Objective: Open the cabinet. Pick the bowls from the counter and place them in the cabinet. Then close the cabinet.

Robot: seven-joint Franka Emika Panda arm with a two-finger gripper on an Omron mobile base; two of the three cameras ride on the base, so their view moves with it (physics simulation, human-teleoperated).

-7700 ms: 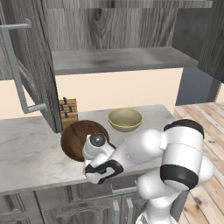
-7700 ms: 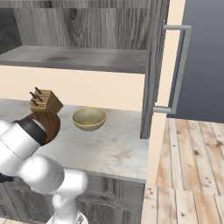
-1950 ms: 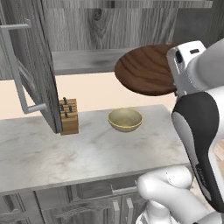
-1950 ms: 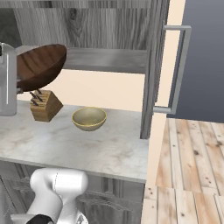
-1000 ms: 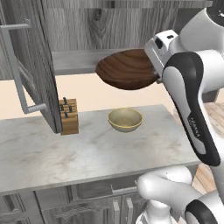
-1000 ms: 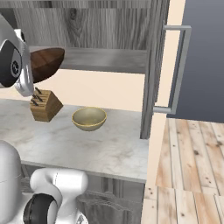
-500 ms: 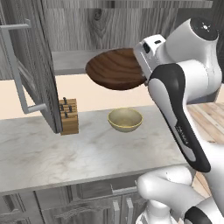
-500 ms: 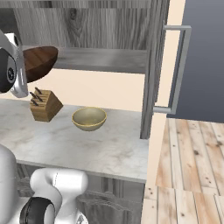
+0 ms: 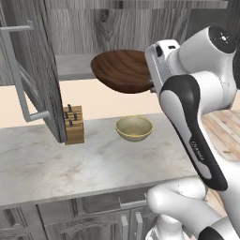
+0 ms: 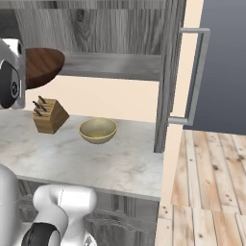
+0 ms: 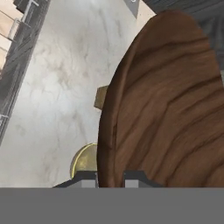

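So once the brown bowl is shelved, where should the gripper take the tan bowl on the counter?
By the rim of the tan bowl, from straight above, one finger inside and one outside. It sits upright on the counter with its mouth open; the wall is too rounded for a side grip.

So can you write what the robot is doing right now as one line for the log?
step: carry to cabinet | tool: shut on wooden bowl | beige bowl: on counter | doors: open
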